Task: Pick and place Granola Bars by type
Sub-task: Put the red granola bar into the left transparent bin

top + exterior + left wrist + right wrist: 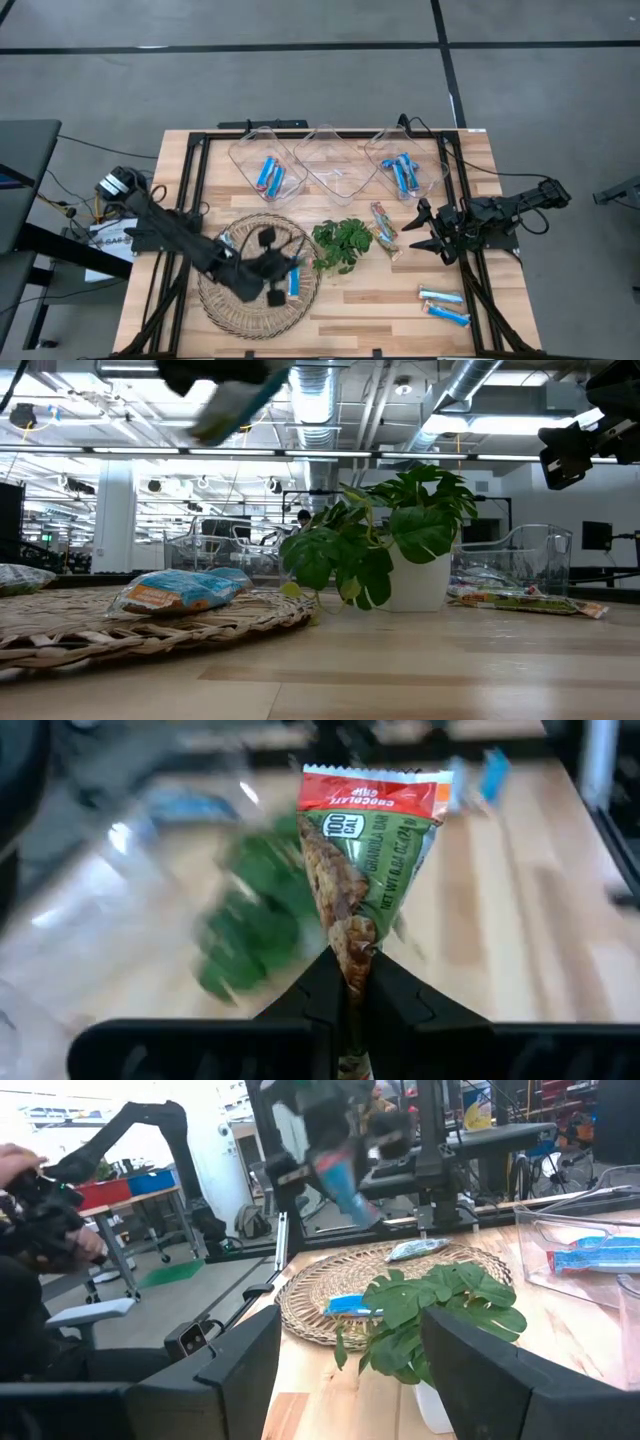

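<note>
Granola bars in small flat wrappers lie scattered over the pale wooden slatted surface (360,300). One multicoloured bar with a red top, green panel and tan oat print (365,850) is pinched at its lower end between the shut fingers of the left end effector (278,272), which hangs above the round woven wicker tray (222,300). A blue and white bar (294,283) lies on the tray just beside that end effector; in the low view a blue and orange wrapped bar (175,590) rests on the weave.

Along the far edge stand three clear plastic bins: the left bin (245,150) holds blue bars (270,175), the middle bin (335,170) shows none, and the right bin (435,165) holds more blue bars (402,173). Multicoloured bars (384,228) lie on the wood between the small green leafy plant in a white pot (342,243) and the right end effector (425,228), whose fingers stand apart, holding nothing. Two blue bars (442,304) lie near the front right corner.
</note>
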Controlling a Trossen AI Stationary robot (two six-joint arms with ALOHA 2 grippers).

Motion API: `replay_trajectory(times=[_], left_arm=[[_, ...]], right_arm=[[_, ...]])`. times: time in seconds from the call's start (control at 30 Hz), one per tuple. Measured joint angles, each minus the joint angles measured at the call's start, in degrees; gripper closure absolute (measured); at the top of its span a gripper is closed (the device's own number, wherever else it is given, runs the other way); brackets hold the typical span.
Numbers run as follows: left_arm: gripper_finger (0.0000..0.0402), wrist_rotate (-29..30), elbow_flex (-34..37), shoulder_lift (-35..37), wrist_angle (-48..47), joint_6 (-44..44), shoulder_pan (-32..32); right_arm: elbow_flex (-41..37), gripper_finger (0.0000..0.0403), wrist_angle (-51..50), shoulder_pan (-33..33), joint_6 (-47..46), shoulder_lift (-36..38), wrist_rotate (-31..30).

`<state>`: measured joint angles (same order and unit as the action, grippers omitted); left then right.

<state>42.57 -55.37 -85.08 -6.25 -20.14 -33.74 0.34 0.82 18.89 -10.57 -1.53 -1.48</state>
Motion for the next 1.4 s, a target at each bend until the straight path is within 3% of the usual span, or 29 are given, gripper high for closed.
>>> replay_trajectory(times=[0.27,0.57,0.8,1.1,1.4], left_arm=[[0.0382,5.8,0.0,4.9,4.1,9.5,11.6],[0.0382,4.2,0.0,9.3,3.0,17.2,27.3],[0.0382,3.3,0.0,9.8,-1.2,18.1,38.6],[0.0382,-6.2,0.0,9.8,-12.0,17.9,50.7],[0.0381,-17.4,0.0,9.2,-26.7,15.4,57.8]], right_arm=[[0.0,0.0171,0.0,0.0,0.0,0.0,0.0],[0.0,0.0171,0.0,0.0,0.0,0.0,0.0],[0.0,0.0171,0.0,0.0,0.0,0.0,0.0],[0.0,0.0171,0.0,0.0,0.0,0.0,0.0],[0.0,0.0171,0.0,0.0,0.0,0.0,0.0]])
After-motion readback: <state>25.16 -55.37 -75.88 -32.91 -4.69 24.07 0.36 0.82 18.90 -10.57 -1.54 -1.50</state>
